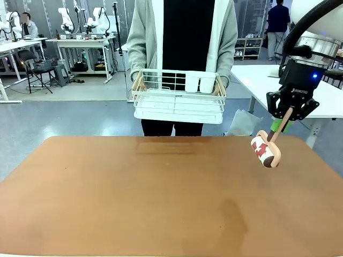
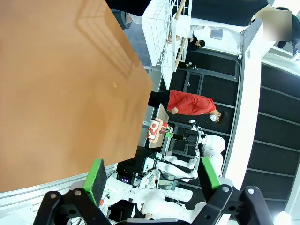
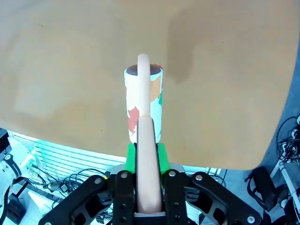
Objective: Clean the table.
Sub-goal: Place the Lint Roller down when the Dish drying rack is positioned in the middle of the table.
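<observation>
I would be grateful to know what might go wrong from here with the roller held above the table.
The right gripper pinches the lint roller only by its thin handle, so pressing on the table might twist it in the grip. The roller hangs near the table's far right corner; a stroke might run off.

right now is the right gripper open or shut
Shut: the right gripper clamps the lint roller, green pads pressing both sides of its handle.

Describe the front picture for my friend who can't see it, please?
The right arm's fingers are shut on the pink handle of a lint roller, holding it above the far right part of the brown table. Across the table, a person holds up a white wire rack.
</observation>
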Motion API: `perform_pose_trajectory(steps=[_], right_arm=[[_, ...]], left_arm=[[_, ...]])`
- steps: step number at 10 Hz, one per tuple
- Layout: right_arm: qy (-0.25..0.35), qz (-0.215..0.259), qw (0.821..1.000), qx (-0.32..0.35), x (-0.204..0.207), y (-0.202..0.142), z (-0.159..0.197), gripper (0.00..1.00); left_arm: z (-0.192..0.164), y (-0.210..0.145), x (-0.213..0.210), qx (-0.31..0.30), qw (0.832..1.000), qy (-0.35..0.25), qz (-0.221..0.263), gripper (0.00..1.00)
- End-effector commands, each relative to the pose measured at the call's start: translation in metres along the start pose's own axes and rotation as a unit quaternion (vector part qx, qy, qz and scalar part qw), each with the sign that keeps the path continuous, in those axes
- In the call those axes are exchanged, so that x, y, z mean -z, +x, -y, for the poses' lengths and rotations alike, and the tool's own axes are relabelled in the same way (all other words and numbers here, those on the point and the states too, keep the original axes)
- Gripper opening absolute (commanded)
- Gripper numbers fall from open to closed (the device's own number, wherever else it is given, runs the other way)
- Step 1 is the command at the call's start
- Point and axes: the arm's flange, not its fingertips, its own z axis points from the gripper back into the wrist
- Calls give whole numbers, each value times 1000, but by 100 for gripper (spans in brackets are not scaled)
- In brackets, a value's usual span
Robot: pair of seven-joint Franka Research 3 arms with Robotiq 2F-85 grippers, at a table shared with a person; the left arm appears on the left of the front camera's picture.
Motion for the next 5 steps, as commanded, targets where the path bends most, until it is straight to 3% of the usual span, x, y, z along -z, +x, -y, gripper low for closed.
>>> perform_pose_trajectory(steps=[1,5], right_arm=[[2,-1,1000,-5,-4,2,-2,21],[2,-1,1000,-5,-4,2,-2,21]], left_arm=[[1,-1,-3,4,1000,-11,0,100],[1,-1,-3,4,1000,-11,0,100]])
